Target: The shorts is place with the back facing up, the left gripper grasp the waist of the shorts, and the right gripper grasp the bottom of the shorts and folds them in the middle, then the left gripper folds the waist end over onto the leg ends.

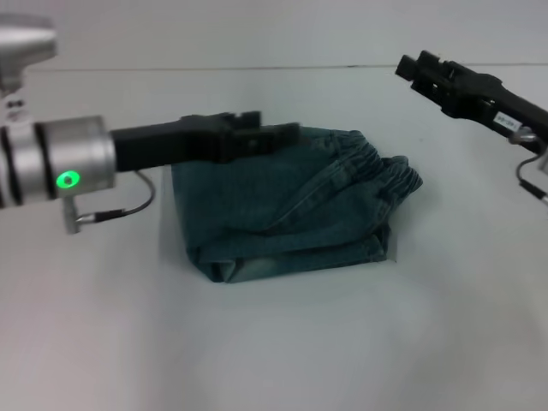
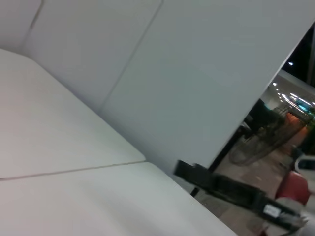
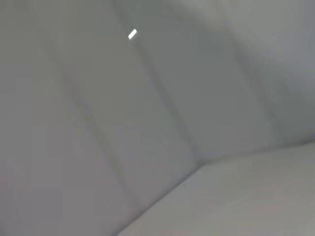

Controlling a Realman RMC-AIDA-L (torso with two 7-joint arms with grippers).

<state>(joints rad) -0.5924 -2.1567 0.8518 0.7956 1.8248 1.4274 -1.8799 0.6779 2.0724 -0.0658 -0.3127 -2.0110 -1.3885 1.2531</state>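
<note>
The blue denim shorts (image 1: 291, 210) lie folded in a thick bundle at the middle of the white table (image 1: 274, 351). Their gathered elastic waist (image 1: 390, 171) shows at the bundle's right end, and layered edges show along the near side. My left gripper (image 1: 287, 133) reaches in level from the left and hovers over the middle of the bundle's far edge; whether it touches the cloth is unclear. My right gripper (image 1: 411, 67) hangs raised at the far right, apart from the shorts; it also appears in the left wrist view as the dark right gripper (image 2: 231, 191). The right wrist view shows only plain wall and table.
A pale wall (image 1: 257, 34) backs the table's far edge. A cable (image 1: 128, 210) loops under the left wrist. Beyond the table's right end, the left wrist view shows a room with a red object (image 2: 293, 189).
</note>
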